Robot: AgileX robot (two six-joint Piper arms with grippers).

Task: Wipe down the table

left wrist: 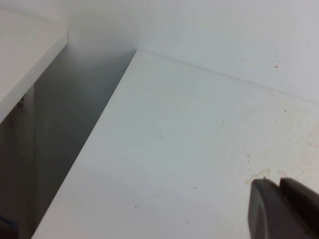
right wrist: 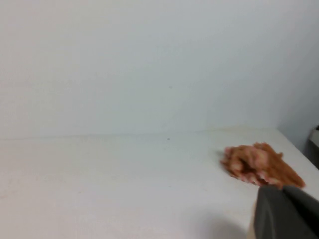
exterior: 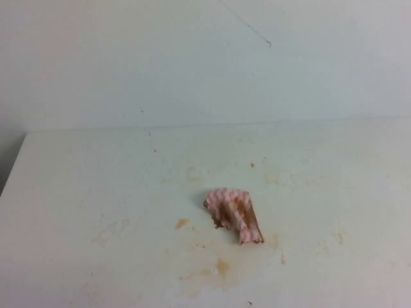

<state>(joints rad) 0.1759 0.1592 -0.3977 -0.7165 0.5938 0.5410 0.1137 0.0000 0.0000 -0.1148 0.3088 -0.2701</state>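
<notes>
Cloth [exterior: 232, 213] — crumpled, pink-striped — on stained table [exterior: 96, 179]; right tool [right wrist: 285, 195] nearby, left tool [left wrist: 279, 186] by corner, both seemingly clenched.

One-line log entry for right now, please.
cloth: crumpled mid-table, not held | stains: brown, near cloth | left gripper: shut, empty, over table near its edge | right gripper: shut, empty, short of cloth

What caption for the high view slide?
Stained table, crumpled cloth at its middle; no arm in frame: left gripper over the table's left part, right gripper shut, apart from the cloth.
</notes>
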